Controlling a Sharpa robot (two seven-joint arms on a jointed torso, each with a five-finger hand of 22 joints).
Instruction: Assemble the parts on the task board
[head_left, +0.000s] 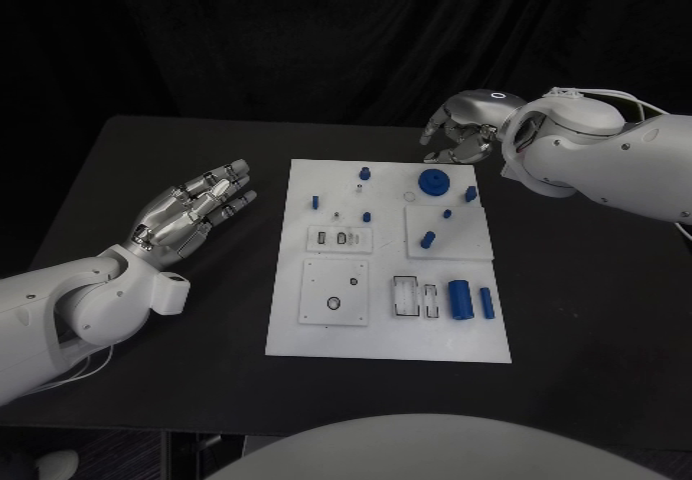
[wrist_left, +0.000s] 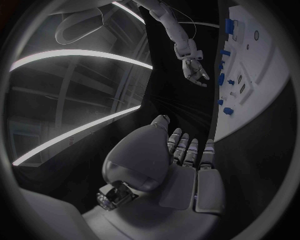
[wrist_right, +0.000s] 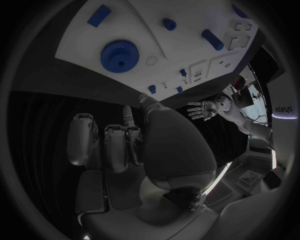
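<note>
The white board (head_left: 387, 330) lies in the middle of the black desk (head_left: 577, 330), with small blue parts on it: a gear (head_left: 436, 181) near its far right corner, a thick cylinder (head_left: 460, 299) with a thinner peg (head_left: 488, 303) just beside it at the near right, and several small pegs scattered across the far half. The left hand (head_left: 191, 211) hovers over the desk left of the board, fingers stretched out and apart, holding nothing. The right hand (head_left: 462, 128) hangs beyond the board's far right corner (close to the gear), fingers curled inward, empty.
</note>
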